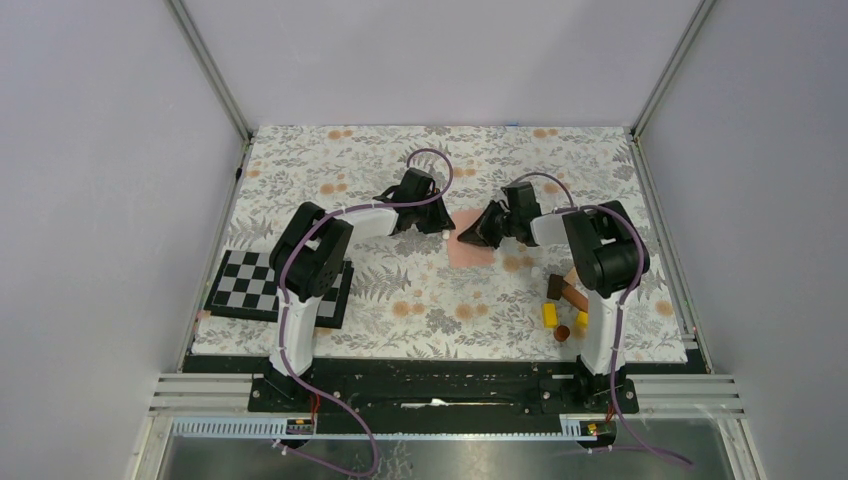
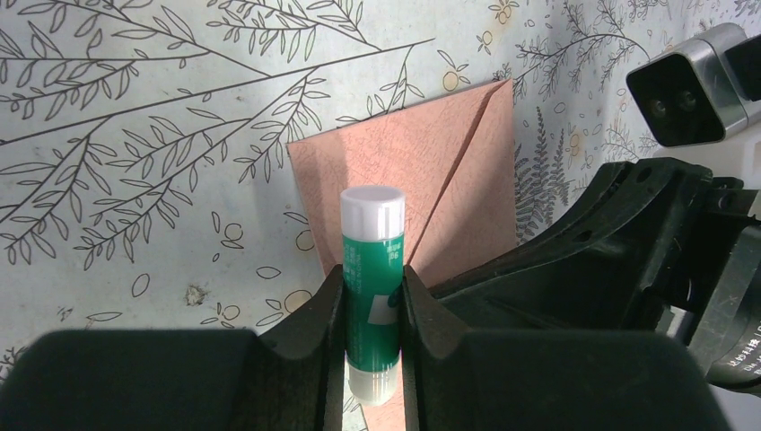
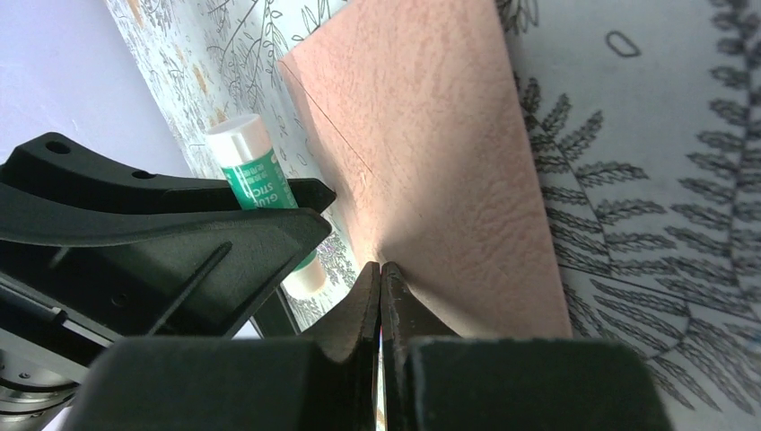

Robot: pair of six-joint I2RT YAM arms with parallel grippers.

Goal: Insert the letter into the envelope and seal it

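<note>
1. Left gripper [image 2: 372, 277]: jaws narrow, clamped on a glue stick [image 2: 371, 224]. The stick stands upright between the fingers. Its green body is gripped on both sides, with the white cap clear above the fingertips and the white base below them.

2. Right gripper [image 3: 381, 277]: jaws pressed together, pinching the left side of the envelope [image 3: 431, 153]. The paper puckers toward the pinch point. Whether one layer or more is caught cannot be told.

3. Envelope: salmon-pink. It lies on the floral cloth [image 1: 420, 300] near the table centre, between the two grippers. The left wrist view shows a diagonal fold line across it. The glue stick is just at the envelope's left edge; contact between cap and paper cannot be told.

4. Both arms reach inward, and their grippers are close together over the envelope.

5. Surroundings: a checkerboard [image 1: 250, 285] lies at the left edge of the cloth, beside the left arm. Small yellow and brown blocks [image 1: 549, 315] lie by the right arm's base, well apart from the envelope.
</note>
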